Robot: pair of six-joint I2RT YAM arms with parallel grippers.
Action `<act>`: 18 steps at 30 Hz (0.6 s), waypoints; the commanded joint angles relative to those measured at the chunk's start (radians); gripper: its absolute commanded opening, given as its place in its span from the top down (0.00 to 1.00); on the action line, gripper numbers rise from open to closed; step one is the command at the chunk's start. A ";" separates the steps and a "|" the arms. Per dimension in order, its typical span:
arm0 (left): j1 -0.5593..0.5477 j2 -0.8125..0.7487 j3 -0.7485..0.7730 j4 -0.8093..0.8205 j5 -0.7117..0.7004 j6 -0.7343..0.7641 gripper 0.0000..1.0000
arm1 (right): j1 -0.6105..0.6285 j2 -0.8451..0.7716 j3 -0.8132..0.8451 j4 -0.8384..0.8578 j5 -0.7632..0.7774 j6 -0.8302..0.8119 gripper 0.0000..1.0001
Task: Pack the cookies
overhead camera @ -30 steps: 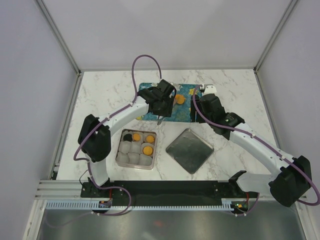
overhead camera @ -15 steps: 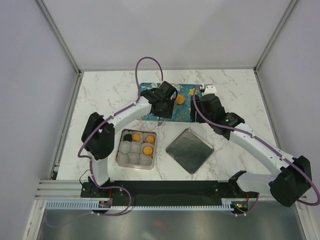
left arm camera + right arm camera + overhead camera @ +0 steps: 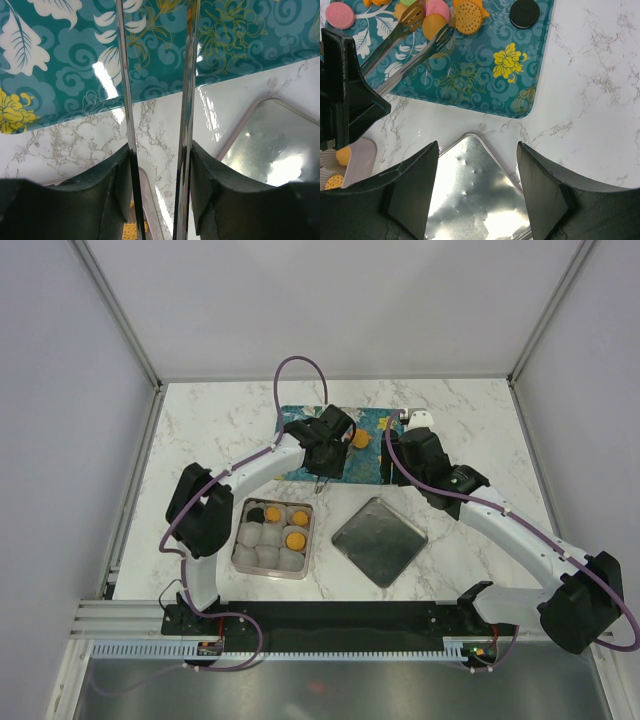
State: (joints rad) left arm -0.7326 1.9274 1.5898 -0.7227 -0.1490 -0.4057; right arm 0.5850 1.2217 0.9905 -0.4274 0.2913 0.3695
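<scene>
Left hand (image 3: pixel 159 150) clamps tongs (image 3: pixel 405 45), tips among cookies (image 3: pixel 468 16) on the tray (image 3: pixel 485 75). Right hand (image 3: pixel 476 146) stands wide, empty, at the tray's right edge. A few more cookies sit in a box (image 3: pixel 310 550) near the tray.

Metal tongs (image 3: pixel 405 47) reach from the left over a teal floral tray (image 3: pixel 485 75). Their forked tips seem to close on an orange one among the cookies (image 3: pixel 469 16), with pink and black ones nearby. The right gripper (image 3: pixel 476 150) hangs with jaws spread above a silver square lid (image 3: pixel 470 200).
</scene>
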 commanded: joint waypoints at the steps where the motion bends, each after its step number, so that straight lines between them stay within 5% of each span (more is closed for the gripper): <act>1: 0.002 0.004 -0.001 0.040 -0.024 0.036 0.49 | -0.004 -0.027 0.014 0.009 0.020 -0.014 0.28; 18: 0.002 0.021 -0.004 0.043 -0.034 0.045 0.51 | -0.005 -0.028 0.011 0.012 0.016 -0.014 0.28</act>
State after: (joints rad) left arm -0.7326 1.9388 1.5841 -0.7227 -0.1558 -0.4007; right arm 0.5850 1.2217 0.9905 -0.4271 0.2905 0.3691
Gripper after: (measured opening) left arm 0.500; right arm 0.722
